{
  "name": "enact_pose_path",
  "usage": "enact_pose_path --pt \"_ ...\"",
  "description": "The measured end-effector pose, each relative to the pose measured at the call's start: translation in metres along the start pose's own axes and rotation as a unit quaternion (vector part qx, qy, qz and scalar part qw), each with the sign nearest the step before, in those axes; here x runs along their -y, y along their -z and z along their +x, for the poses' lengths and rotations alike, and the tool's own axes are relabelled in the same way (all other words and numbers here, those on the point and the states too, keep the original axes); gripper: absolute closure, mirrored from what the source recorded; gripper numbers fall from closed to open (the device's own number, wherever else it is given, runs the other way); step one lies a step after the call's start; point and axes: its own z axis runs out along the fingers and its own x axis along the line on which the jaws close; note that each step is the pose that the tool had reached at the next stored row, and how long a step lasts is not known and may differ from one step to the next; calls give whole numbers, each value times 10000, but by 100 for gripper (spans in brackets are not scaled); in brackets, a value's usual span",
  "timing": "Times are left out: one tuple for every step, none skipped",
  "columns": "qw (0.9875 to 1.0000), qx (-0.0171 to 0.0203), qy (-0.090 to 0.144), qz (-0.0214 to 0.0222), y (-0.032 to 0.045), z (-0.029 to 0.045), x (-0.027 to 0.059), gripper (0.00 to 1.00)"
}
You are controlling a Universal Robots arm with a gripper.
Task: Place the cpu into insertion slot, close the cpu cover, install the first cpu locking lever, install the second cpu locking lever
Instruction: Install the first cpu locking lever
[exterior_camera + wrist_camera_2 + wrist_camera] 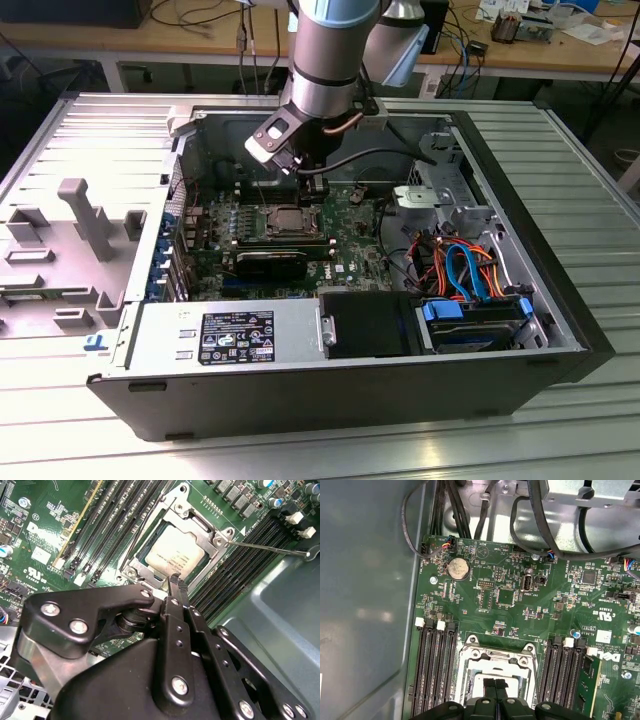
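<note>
One locking lever juts free beside the cpu cover lying over the cpu, and the gripper, pinched shut on nothing, hovers there, seemingly as a pusher.

**Illumination in the three views**

Exterior view: bright, even room light falls from above. The ribbed silver aluminium table shows broad white glare toward the exterior view's left. The walls of the open dark-grey computer case shade its interior, so the green motherboard appears dim.

Second wrist view: the small square silver-grey cpu carries a soft, warm sheen. The black gripper is dark, with bright specks on its screw heads.

First wrist view: the blue-grey sheet-metal case wall bears pale, diffuse reflections, and the motherboard is evenly lit, without hard shadows.
</note>
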Motion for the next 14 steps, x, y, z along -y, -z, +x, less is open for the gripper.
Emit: enact_pose_path --pt "10000 0 0 0 0 0 0 89" --pt "10000 0 4 0 0 0 0 89" --pt "10000 4 60 4 1 0 1 89" --pt "9999 6 110 6 0 0 0 89" --pt "9999 8 156 8 0 0 0 89" --pt "9997 12 227 12 0 0 0 89" --pt "9996 16 289 16 0 0 0 89" --pt "9992 23 391 22 0 0 0 89" --pt "9989 28 470 26 0 0 0 89" --pt "9982 37 594 34 0 0 0 89" --pt "9977 43 673 38 0 0 0 89" --pt "9964 55 843 48 0 0 0 89" --pt "9949 67 1003 58 0 0 0 89" --pt "9938 75 1110 64 0 0 0 89"
